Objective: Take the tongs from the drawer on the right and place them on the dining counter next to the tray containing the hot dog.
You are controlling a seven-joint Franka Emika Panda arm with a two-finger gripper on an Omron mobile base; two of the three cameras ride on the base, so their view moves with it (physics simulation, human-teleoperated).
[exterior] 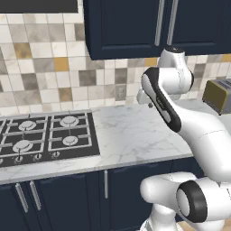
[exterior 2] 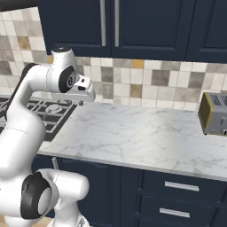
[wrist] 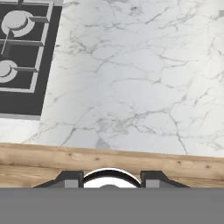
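End effector (wrist: 109,180): fingertips partly spread, holding nothing, above the white marble surface (wrist: 131,87).
Drawer: wide navy-blue drawer with silver bar handle (exterior 2: 181,186), shut, under the surface edge, well apart from the end effector.

The robot arm (exterior: 189,126) is built of smooth, glossy white rounded shells, with a long dark inset strip running along one link and black bands ringing the joints. A round grey-black cap (exterior 2: 39,201) marks the lower joint and a smaller dark disc with a pale centre sits on the side of the upper joint. Two small dark grey finger tips (wrist: 70,178) show blocky, angular tops; between them curves a white rounded part edged in black.
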